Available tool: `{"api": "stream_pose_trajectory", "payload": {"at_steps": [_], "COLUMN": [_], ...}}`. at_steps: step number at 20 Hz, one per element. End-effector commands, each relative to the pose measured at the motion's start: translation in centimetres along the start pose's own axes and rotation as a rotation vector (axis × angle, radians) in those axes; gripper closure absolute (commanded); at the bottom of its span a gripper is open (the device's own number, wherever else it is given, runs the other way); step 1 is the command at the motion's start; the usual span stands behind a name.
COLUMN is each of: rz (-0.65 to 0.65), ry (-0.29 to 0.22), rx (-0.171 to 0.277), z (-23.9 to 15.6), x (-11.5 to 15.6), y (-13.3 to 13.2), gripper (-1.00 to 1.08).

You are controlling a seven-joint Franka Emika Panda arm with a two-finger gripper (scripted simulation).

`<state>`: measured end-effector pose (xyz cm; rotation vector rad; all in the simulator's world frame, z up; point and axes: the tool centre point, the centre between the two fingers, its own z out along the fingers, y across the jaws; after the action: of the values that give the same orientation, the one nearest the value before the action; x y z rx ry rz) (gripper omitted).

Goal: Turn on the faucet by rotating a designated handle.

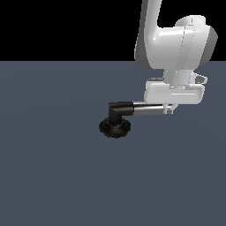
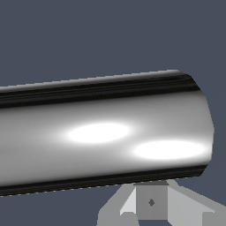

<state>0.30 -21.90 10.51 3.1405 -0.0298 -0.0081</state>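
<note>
The little faucet sits on the grey bench, near the middle of it. Its shiny handle sticks out sideways toward the exterior view's right. The white pincer is down at the far tip of the handle. I cannot tell if it is pinching the handle.

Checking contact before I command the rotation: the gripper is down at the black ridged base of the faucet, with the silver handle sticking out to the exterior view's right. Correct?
Not quite. The gripper is at the free end of the silver handle, not at the black ridged base, as the exterior view shows. The handle does stick out from the black elbow to the exterior view's right.
</note>
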Motion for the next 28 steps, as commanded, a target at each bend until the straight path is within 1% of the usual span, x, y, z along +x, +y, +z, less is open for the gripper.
{"api": "stream_pose_trajectory", "payload": {"at_steps": [1,28], "rz": [-0.016,-0.013], "ry": [0.006,0.005], "rx": [0.002,0.001], "z": [0.1,0.2], "x": [1.4,9.1], "y": [-1.0,-1.5], "gripper": [1.08,1.08]}}
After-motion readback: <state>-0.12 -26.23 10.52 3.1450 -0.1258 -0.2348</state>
